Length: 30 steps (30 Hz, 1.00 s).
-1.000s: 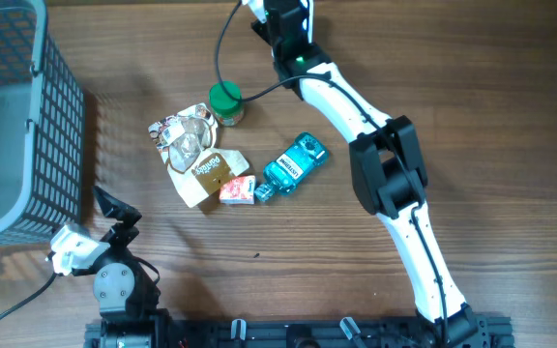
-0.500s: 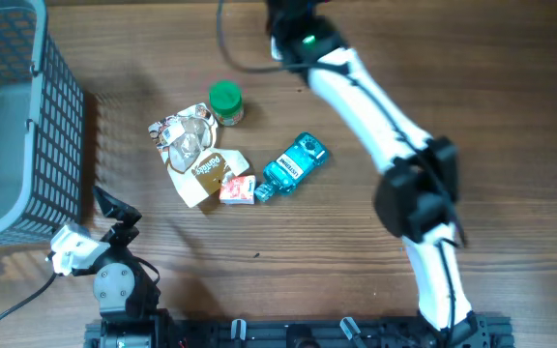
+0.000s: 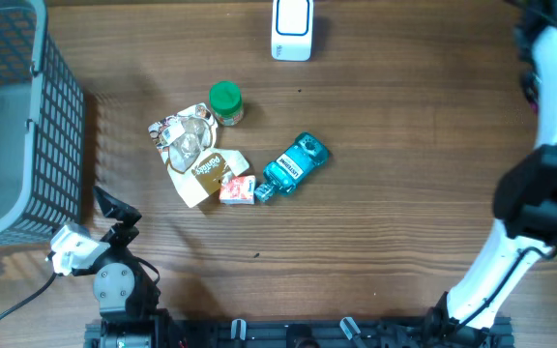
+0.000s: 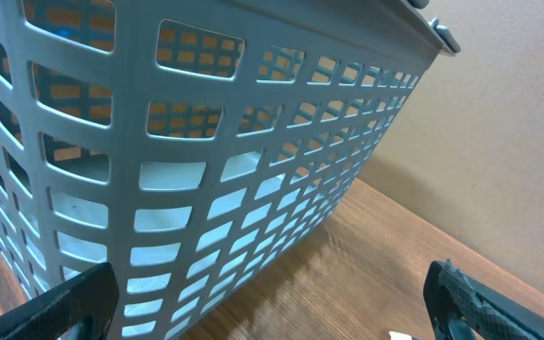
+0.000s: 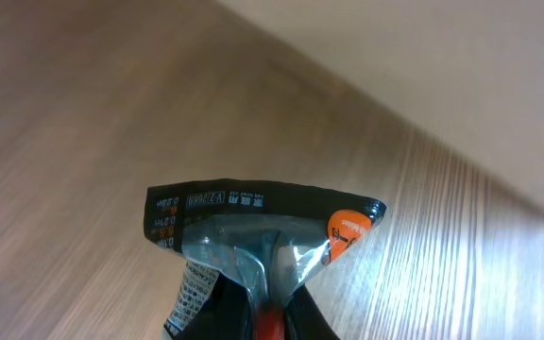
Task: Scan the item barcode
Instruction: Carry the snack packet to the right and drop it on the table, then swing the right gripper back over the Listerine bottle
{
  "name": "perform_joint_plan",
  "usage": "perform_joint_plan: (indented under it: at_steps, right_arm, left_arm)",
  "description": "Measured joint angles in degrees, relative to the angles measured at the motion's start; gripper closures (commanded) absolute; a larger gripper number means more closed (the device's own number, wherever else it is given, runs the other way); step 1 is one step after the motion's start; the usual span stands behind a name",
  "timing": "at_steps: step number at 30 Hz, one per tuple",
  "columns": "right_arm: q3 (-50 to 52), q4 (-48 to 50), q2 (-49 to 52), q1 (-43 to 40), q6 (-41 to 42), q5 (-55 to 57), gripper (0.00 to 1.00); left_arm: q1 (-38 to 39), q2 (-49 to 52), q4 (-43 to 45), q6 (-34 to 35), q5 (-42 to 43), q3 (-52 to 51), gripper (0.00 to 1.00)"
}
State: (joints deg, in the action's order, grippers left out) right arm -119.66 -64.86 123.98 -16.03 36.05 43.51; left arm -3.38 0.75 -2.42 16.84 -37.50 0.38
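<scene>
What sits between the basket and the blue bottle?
In the overhead view: a crumpled wrapper, a tan pouch and a red box, all close to the bottle, away from the basket.

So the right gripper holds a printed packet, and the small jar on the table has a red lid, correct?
Not quite: the jar has a green lid, as the overhead view shows. The right gripper does hold the printed packet.

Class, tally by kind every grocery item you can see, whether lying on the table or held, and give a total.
Teal bottle: 1
Green-lidded jar: 1
Small red-and-white box: 1
Packets (crumpled packet, tan packet, held packet): 3
Total: 6
</scene>
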Motion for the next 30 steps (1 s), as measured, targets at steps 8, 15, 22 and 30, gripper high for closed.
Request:
perform_joint_plan:
  at_steps: [8,15,22,30]
  right_arm:
    - [21.8,17.3,0.0,-10.1,1.9,-9.3,0.95]
    - [33.1,27.6,-0.3,-14.1,2.1,-14.1,0.00]
    - [25.0,13.9,-3.3,-15.1,-3.2,-17.5,0.00]
    - [14.9,0.7,-24.4,0.0,1.4,-28.4,0.00]
  left_arm:
    - [0.0,0.0,0.0,0.0,0.0,0.0,0.00]
    - [0.0,0.0,0.0,0.0,0.0,0.0,0.00]
    - [0.0,0.0,0.0,0.0,0.0,0.0,0.00]
    - [0.0,0.0,0.0,0.0,0.0,0.0,0.00]
